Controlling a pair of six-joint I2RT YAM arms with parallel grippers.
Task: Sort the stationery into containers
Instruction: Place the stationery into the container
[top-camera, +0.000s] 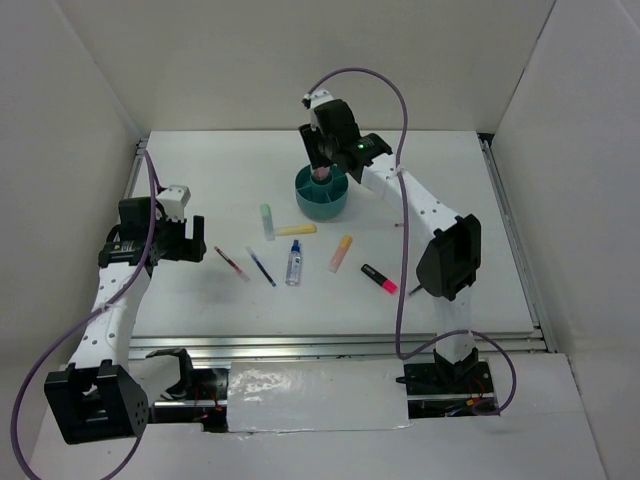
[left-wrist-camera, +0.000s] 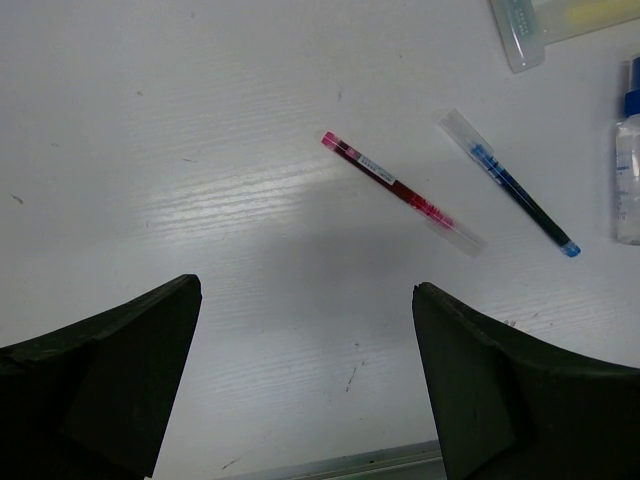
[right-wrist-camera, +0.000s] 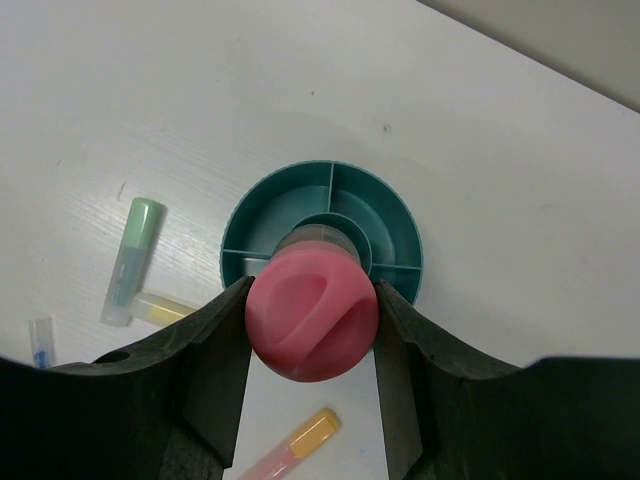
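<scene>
White tabletop (top-camera: 480, 200) carries scattered stationery. At far centre, the right gripper (right-wrist-camera: 312, 300) clamps a pink-capped item (right-wrist-camera: 312, 325) upright over the teal organizer (right-wrist-camera: 400, 225), seemingly lined up with its central cup. The left gripper (left-wrist-camera: 305, 290), jaws wide apart, hovers near-left by the red pen (left-wrist-camera: 400, 192).

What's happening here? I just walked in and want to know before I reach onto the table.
Two robot arms are sorting stationery into a teal organizer. The right gripper is shut on a pink-topped item, holding it upright over the organizer's central cup. The left gripper is open and empty, hovering near a red pen and a blue pen. Those pens, a green marker, an orange marker and a blue-capped bottle lie loose on the table. The organizer compartments in view look empty.
</scene>
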